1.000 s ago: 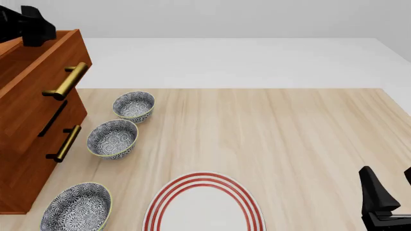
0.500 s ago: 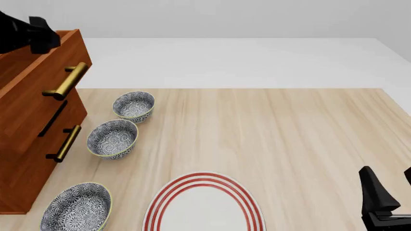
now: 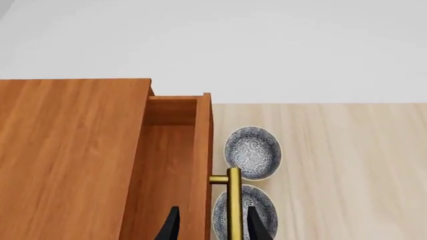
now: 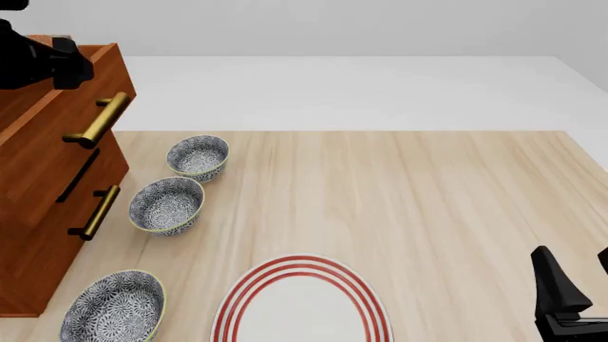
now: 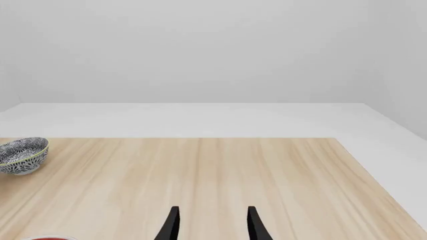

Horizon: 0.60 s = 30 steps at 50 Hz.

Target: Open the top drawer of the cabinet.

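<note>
The cabinet (image 4: 28,263) stands at the table's left edge, and its flat top (image 3: 67,160) fills one side of the left wrist view. Its top drawer (image 4: 112,77) juts out from the body, showing a bare wooden inside (image 3: 163,175). A brass bar handle (image 4: 98,120) runs along the drawer front (image 3: 204,165). My left gripper (image 4: 67,68) hovers over the drawer's upper edge, open. In the left wrist view the left gripper (image 3: 213,227) has the drawer front and handle (image 3: 233,205) between its two fingers. My right gripper (image 4: 577,285) is open near the front right corner, holding nothing.
Three patterned bowls (image 4: 198,156) (image 4: 166,204) (image 4: 112,306) stand in a row just in front of the cabinet. A red-rimmed white plate (image 4: 302,303) lies at the near edge. The right wrist view shows one bowl (image 5: 23,155) across bare wood.
The left gripper has shifted slightly lower and to the right in the front view, over the drawer's top edge. The drawer and the right arm have not moved.
</note>
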### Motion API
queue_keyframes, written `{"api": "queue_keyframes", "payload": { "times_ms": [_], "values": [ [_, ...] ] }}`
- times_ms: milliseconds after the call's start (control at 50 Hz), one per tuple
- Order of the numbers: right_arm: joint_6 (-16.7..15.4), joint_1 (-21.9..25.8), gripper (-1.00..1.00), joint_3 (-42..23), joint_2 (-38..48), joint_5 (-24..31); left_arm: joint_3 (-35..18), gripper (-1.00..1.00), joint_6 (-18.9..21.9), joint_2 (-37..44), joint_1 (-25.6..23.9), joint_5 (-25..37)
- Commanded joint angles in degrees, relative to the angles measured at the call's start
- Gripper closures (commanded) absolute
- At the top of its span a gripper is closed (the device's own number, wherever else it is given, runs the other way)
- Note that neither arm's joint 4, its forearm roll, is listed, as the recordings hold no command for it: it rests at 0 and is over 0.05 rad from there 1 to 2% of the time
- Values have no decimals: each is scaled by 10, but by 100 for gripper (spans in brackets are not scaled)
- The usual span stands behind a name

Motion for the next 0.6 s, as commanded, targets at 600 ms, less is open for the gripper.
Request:
{"api": "queue_keyframes", "payload": {
  "times_ms": [600],
  "values": [
    [0,0,-100,0,0,0,13,-100,10,31,14,-27]
  ]
}}
